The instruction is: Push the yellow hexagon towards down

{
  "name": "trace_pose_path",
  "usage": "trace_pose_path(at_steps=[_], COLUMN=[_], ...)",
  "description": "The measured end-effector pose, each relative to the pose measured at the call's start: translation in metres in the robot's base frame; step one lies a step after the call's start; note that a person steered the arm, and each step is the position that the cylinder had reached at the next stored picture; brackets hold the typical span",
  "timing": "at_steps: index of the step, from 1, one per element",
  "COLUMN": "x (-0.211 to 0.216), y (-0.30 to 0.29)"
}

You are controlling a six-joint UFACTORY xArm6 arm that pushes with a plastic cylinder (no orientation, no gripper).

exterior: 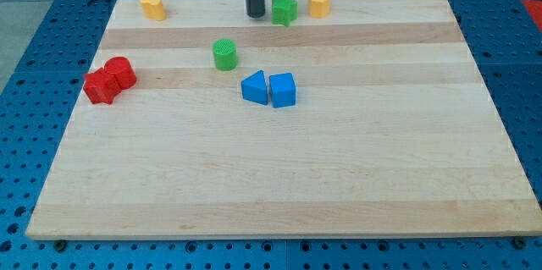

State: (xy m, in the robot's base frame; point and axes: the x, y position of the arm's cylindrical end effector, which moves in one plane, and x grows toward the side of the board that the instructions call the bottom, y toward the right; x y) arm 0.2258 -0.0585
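My tip (256, 15) rests on the board near the view's top edge, at the end of the dark rod. A yellow block that looks like a hexagon (318, 2) sits to the tip's right at the top edge. A green star-like block (284, 9) lies between the tip and it, just right of the tip and seemingly apart from it. A second yellow block (152, 5), its shape unclear, sits at the top left, well left of the tip.
A green cylinder (224, 54) stands below and left of the tip. A blue triangle (253, 87) and a blue cube (282, 90) sit side by side near the middle. Two red blocks (120, 71) (102, 86) touch at the left edge. The wooden board (279, 185) lies on a blue pegboard.
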Motion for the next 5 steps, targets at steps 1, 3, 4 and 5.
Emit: trace_pose_path(at_steps=[1, 3, 4, 5], x=[-0.033, -0.032, -0.032, -0.006], y=[-0.006, 0.067, 0.127, 0.152])
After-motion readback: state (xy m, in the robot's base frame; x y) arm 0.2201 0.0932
